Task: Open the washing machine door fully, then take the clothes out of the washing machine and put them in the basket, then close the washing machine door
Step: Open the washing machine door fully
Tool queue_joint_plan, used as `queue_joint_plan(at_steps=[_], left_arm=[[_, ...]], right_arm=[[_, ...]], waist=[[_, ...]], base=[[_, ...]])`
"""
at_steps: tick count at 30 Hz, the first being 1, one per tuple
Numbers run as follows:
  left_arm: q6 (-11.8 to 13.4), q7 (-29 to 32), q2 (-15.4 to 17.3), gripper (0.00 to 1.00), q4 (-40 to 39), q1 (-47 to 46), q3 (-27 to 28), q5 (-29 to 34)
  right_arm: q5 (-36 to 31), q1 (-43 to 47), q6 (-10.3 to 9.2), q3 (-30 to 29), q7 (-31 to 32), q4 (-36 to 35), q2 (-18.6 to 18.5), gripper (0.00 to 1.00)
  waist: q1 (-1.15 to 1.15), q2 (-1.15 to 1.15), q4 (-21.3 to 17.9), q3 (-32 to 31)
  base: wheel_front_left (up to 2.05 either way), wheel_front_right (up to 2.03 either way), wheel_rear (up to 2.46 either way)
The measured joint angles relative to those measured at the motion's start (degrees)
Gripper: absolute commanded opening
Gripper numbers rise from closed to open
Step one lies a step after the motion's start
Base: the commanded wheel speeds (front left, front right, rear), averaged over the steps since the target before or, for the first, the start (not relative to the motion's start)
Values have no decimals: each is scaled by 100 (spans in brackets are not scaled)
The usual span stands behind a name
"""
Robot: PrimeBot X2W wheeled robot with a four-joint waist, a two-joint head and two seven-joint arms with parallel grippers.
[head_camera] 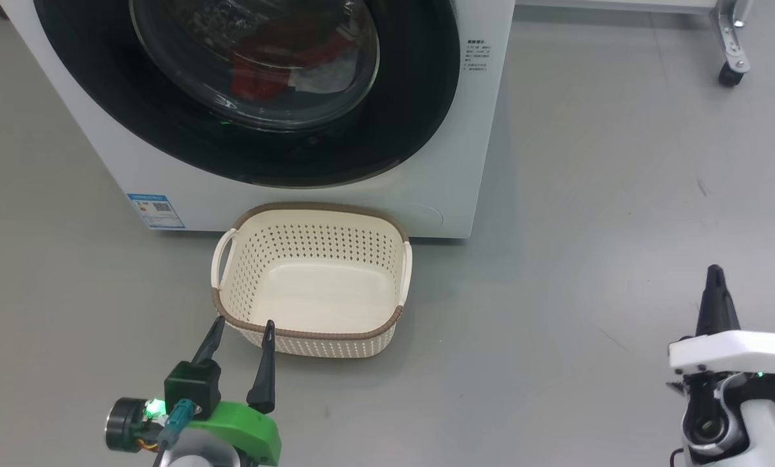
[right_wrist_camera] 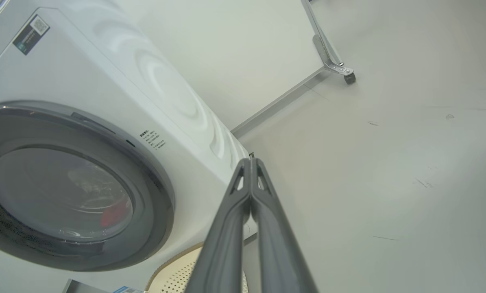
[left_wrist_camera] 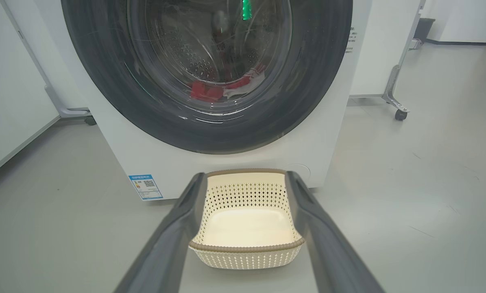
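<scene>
The white washing machine (head_camera: 426, 188) stands ahead with its round black-rimmed door (head_camera: 186, 123) closed. Red and white clothes (head_camera: 283, 65) show through the glass, also as clothes (left_wrist_camera: 222, 87) in the left wrist view. The cream basket (head_camera: 387, 259) sits empty on the floor just before the machine. My left gripper (head_camera: 243, 324) is open, its fingertips at the basket's near rim. My right gripper (head_camera: 715, 272) is shut on nothing, low at the right, well clear of the machine; its fingers (right_wrist_camera: 243, 195) touch at the tips.
Grey floor (head_camera: 588, 227) lies open to the right of the machine. A metal frame leg with a caster (head_camera: 729, 72) stands at the far right. A blue label (head_camera: 156, 210) marks the machine's lower left front. A white panel (left_wrist_camera: 7, 101) stands left of the machine.
</scene>
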Motion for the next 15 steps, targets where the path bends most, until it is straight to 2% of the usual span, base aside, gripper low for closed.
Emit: queue_joint_plan(at_steps=[9, 15], left_arm=[[0, 0, -1, 100, -34, -250, -159, -4], [0, 0, -2, 100, -110, -442, -201, -152]], right_arm=[[1789, -884, 22, -894, 544, 19, 12, 0], [2621, -1779, -232, -1315, 1094, -45, -11, 0]], waist=[[0, 0, 315, 377], [0, 0, 558, 701]], base=[[0, 0, 0], [0, 0, 0]])
